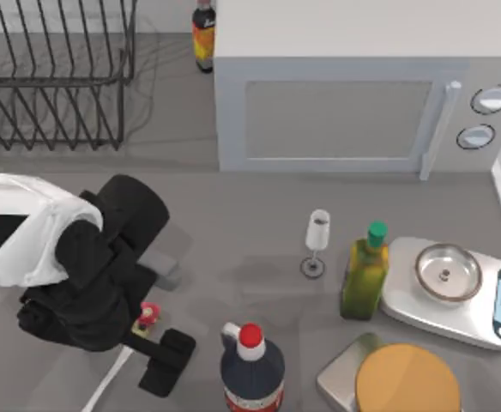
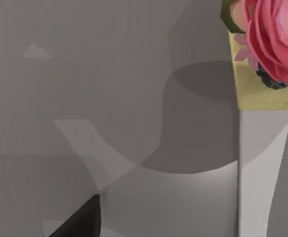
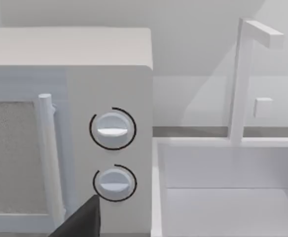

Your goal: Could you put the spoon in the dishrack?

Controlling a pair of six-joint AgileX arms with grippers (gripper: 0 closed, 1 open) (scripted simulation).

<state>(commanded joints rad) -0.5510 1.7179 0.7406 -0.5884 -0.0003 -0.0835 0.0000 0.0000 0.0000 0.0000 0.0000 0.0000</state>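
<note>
Left gripper (image 1: 152, 330) low over the desk's front-left area, fingers straddling the spoon (image 1: 122, 365) at its red-and-yellow knob; whether pressed against the handle or still spread, cannot tell. Spoon's white handle running toward the front edge; left wrist view shows handle (image 2: 260, 173) and knob close up. Dishrack (image 1: 53, 77) at the back-left corner, well apart from the spoon. Microwave (image 1: 353, 103) along the back edge. Right arm parked, facing the microwave's dials (image 3: 112, 129).

grey table (image 1: 233, 223), dishrack (image 1: 53, 77), microwave (image 1: 353, 94), scale (image 1: 456, 296)
</note>
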